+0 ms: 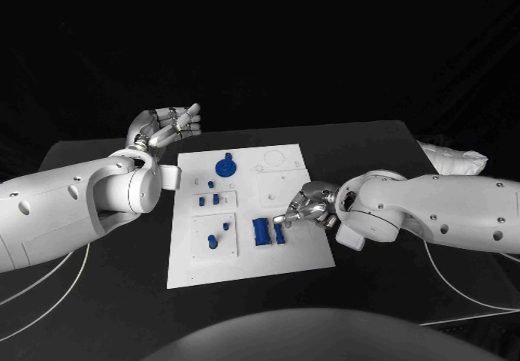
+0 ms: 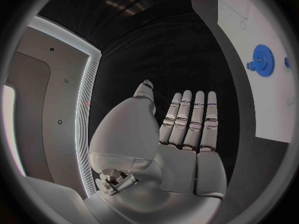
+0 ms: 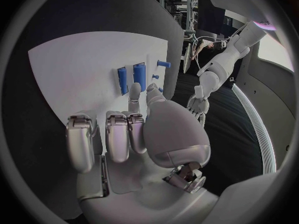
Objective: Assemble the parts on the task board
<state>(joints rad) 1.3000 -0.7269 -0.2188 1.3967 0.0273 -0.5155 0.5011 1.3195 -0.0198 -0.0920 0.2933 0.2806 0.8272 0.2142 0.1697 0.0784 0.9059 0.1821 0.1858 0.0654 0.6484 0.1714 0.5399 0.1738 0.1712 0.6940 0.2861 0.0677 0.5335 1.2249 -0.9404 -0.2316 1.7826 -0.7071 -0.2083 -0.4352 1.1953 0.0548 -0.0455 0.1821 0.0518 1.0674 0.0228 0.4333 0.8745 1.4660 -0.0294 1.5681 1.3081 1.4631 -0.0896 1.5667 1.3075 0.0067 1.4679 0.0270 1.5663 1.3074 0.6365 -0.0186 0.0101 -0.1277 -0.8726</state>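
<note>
The white task board lies mid-table. A blue gear stands near its far left, several small blue pegs sit in its left panels, and two blue blocks lie side by side right of centre. My right hand hovers over the board's right side. Most of its fingers are curled in, and one fingertip reaches toward the blocks; I see nothing in it. My left hand is raised off the board's far left corner, flat with fingers straight and empty. The gear is beside it.
Black table surrounds the board on every side. My left arm reaches in towards the board from the left and my right arm from the right. A white cloth-like object lies at the far right.
</note>
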